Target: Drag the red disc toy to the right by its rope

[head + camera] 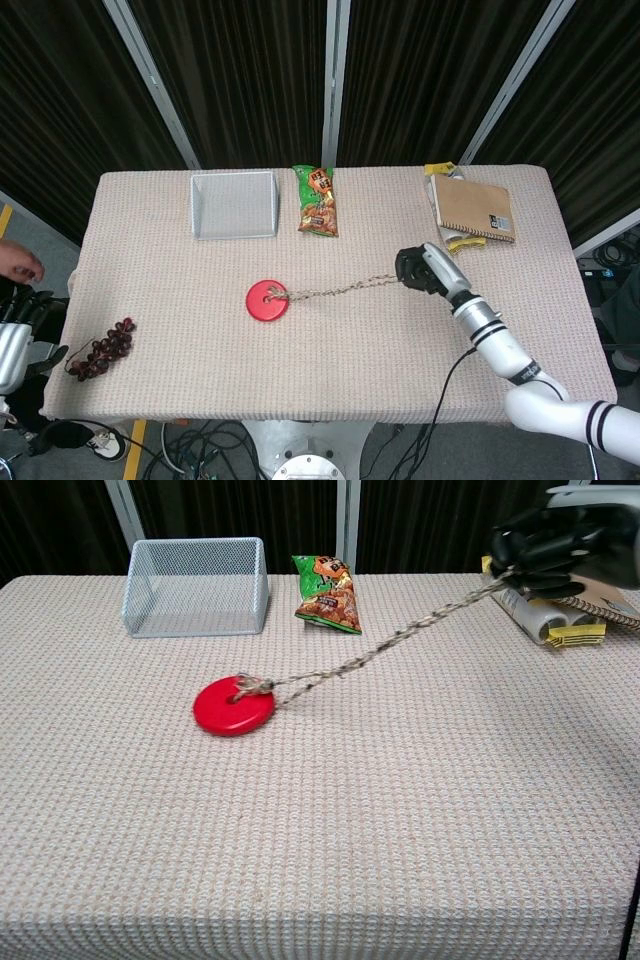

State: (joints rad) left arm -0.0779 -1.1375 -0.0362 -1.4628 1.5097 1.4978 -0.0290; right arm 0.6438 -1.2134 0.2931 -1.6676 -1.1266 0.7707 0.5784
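Red disc toy [269, 300], tan braided rope [340, 290], beige woven tablecloth [330, 370].

The right arm reaches in from the near right corner, its white and silver forearm angling up and to the left across the table's right half. The right hand [420, 269] sits at its end, raised off the surface, dark fingers [535, 552] curled tightly in and gripping the end of the rope [335, 291], which runs taut away to its left. The left hand [18, 325] is held level above table height at the far left edge, off the table, fingers slightly apart and holding nothing
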